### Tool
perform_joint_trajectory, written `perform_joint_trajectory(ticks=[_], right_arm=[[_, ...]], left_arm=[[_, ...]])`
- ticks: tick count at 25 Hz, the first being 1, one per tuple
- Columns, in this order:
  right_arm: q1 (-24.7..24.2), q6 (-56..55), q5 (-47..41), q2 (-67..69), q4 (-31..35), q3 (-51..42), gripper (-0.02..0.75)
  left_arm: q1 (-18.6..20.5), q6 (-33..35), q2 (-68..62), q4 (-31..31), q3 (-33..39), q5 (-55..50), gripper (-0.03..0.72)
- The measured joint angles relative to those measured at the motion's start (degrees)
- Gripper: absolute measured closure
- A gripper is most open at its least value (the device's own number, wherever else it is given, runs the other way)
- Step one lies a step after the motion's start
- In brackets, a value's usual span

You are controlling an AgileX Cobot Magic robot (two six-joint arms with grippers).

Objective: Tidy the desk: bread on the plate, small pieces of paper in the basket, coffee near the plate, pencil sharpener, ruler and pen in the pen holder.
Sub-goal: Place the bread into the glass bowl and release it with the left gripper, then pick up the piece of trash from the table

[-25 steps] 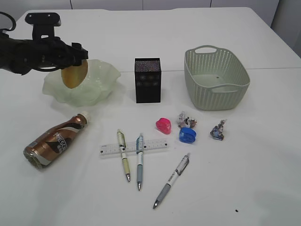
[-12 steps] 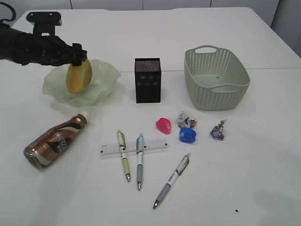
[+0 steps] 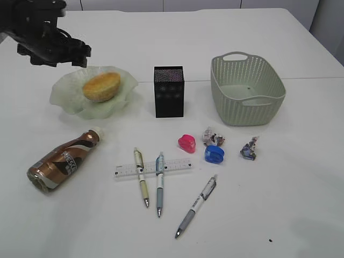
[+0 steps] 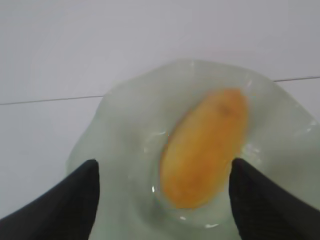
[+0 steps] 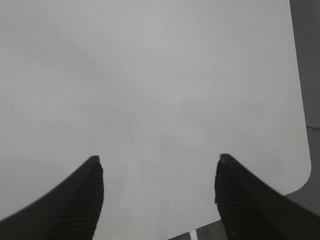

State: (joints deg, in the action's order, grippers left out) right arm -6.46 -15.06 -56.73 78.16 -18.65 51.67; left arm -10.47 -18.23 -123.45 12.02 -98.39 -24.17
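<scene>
The bread [image 3: 101,86] is seen lying in the plate [image 3: 64,98] at upper left; the left gripper [image 4: 162,167] is spread empty above it, and the right gripper [image 5: 157,172] is held wide over bare table [image 5: 150,75].

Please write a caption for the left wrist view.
Open left gripper above the bread lying in the green plate.

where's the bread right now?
In the exterior view the bread lies in the green plate at the table's left rear, left of the black pen holder. The open left gripper hangs above it, not touching.
</scene>
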Motion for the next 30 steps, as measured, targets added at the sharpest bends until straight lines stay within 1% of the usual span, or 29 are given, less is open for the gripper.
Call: perform_joint_trajectory(ticks=[5,9,13,16,20,24,30], right_arm=[[0.0,0.0,-0.74,0.0,1.3,0.0,0.197],[0.0,0.0,-1.28,0.0,2.25,0.0,0.197],[0.0,0.0,-1.38,0.0,2.38,0.0,0.197],[0.0,0.0,-1.38,0.0,2.38,0.0,0.197],[0.0,0.0,-1.38,0.0,2.38,0.0,0.197],[0.0,0.0,-1.38,0.0,2.38,0.0,0.198],[0.0,0.1,-1.38,0.0,2.5,0.0,0.197]], left_arm=[[0.0,0.16,0.0,-0.32,-8.73,-17.47,0.104],[0.0,2.12,0.0,-3.67,-15.41,-29.53,0.105],[0.0,4.49,0.0,-5.97,-19.51,-38.93,0.123],[-0.1,7.37,0.0,-6.87,-20.48,-44.7,0.146],[-0.1,9.05,0.82,-7.65,-20.48,-46.3,0.176],[-0.1,9.2,4.83,-7.65,-20.48,-46.69,0.206],[-0.1,8.84,11.42,-5.31,-20.57,-46.5,0.219]])
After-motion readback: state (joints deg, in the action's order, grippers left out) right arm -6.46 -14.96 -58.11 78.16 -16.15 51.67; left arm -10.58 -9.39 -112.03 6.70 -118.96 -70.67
